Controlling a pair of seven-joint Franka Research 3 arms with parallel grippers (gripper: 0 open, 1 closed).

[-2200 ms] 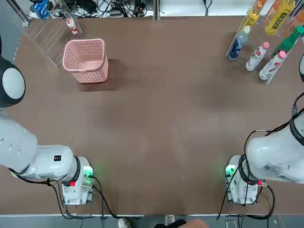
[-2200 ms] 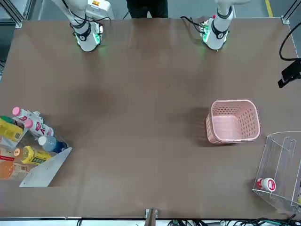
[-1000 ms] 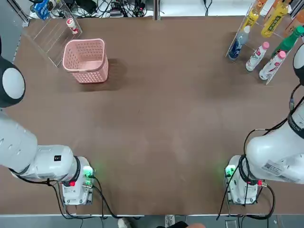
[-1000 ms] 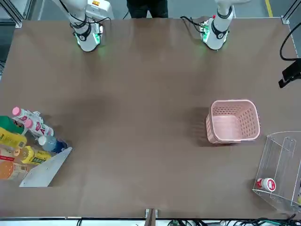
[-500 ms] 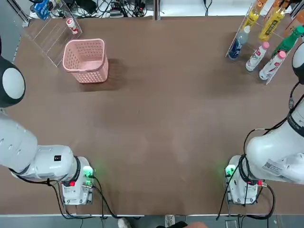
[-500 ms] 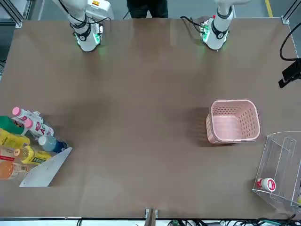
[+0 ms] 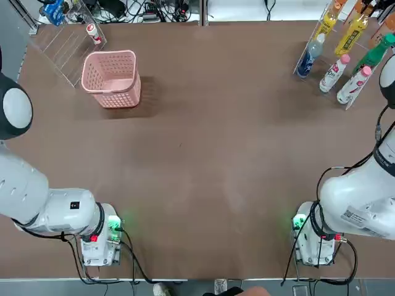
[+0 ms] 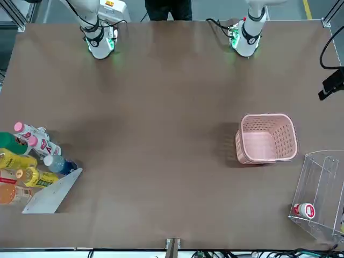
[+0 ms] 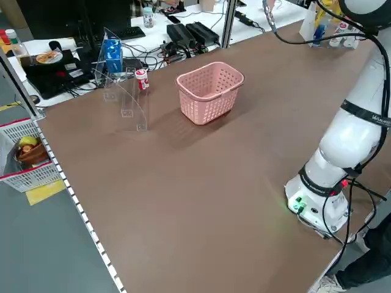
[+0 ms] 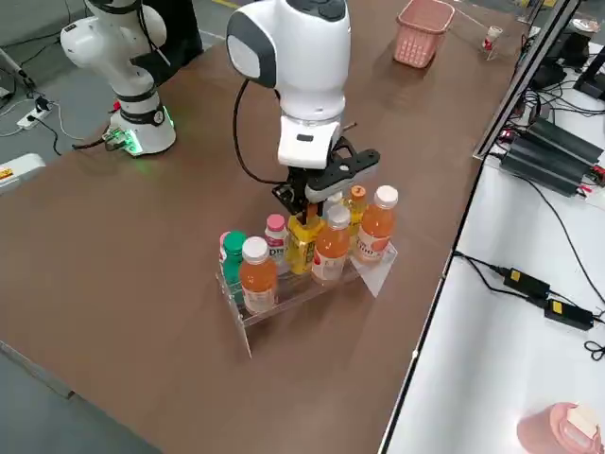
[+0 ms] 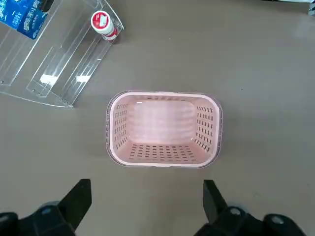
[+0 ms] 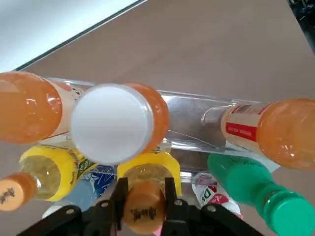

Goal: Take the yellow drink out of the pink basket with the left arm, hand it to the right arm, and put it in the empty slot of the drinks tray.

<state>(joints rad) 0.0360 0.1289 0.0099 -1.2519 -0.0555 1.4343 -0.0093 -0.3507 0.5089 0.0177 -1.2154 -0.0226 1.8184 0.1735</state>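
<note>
The yellow drink (image 10: 302, 242) stands upright among the other bottles in the clear drinks tray (image 10: 304, 295). My right gripper (image 12: 145, 191) is shut on its orange cap from above. In the top view the yellow drink (image 7: 345, 38) is at the far right corner, and in the front view the yellow drink (image 8: 14, 159) is at the left edge. The pink basket (image 7: 117, 95) stands at the far left with nothing inside. High above the pink basket (image 11: 165, 153) my left gripper (image 11: 145, 196) hangs open and holds nothing.
Orange (image 10: 257, 274), green (image 12: 246, 189) and pink-capped (image 7: 333, 73) bottles fill the tray around the yellow one. A clear acrylic stand (image 9: 125, 97) with a small red-capped bottle (image 11: 102, 23) sits beside the basket. Cables and boxes lie beyond the table's far edge.
My right gripper has carried the yellow drink down and inward among the tray's other bottles. The left arm and the basket have not moved.
</note>
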